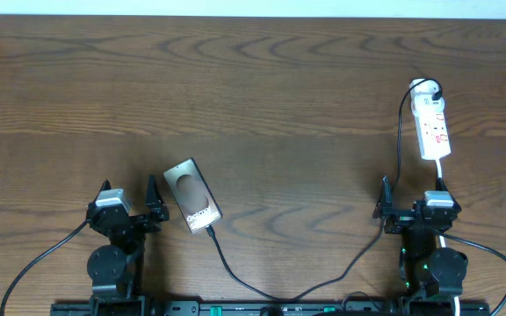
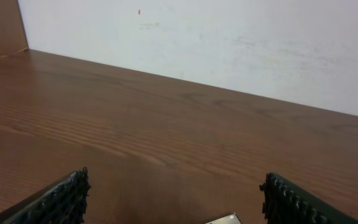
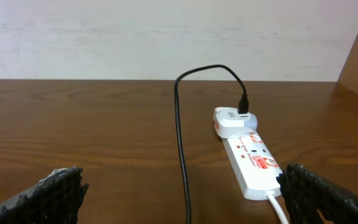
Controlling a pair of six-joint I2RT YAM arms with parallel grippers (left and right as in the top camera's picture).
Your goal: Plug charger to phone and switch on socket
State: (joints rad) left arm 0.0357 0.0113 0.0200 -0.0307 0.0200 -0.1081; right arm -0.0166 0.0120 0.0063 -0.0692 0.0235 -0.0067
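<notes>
Left claw [image 2: 174,190] cropped; only phone [image 2: 224,219] corner shows.

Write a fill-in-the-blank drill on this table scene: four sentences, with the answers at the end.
1. The phone lies on the robot's ___ side of the table.
2. The power strip is coloured ___.
3. The left gripper and the right gripper both have their jaws ___.
4. The black cable leads from the far end of the power strip to the ___.
Missing words: left; white; open; phone.
</notes>
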